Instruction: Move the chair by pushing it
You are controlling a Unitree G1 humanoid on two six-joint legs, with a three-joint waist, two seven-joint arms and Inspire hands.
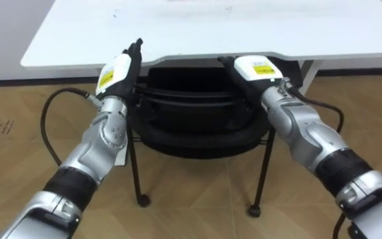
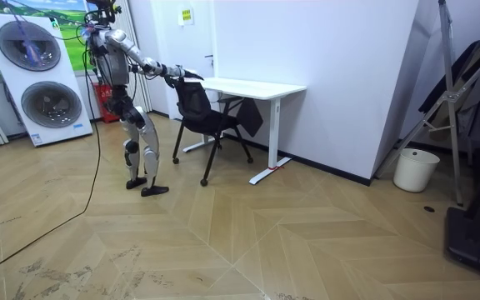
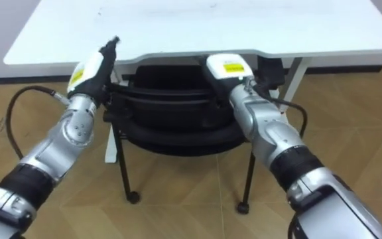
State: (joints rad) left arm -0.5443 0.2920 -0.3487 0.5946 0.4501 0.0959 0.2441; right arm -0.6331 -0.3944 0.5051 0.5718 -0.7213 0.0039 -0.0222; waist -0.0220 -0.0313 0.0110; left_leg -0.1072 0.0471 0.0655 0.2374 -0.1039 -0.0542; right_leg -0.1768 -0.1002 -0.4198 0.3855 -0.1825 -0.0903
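Note:
A black chair (image 1: 191, 113) on castors stands before me, its seat partly under a white desk (image 1: 204, 26). My left hand (image 1: 120, 72) rests against the left end of the chair's backrest top, fingers (image 1: 135, 49) straight and pointing up toward the desk edge. My right hand (image 1: 253, 67) lies on the right end of the backrest top, with straight fingers (image 1: 226, 62) laid along it. In the room view I stand upright behind the chair (image 2: 200, 112), both arms stretched forward to its backrest.
The desk (image 2: 252, 87) stands against a white wall, its legs beside the chair. Two stacked washing machines (image 2: 44, 79) are behind me at the room view's left. A white bin (image 2: 414, 169) and a dark stand (image 2: 457, 100) are at the right. Open wood floor lies around.

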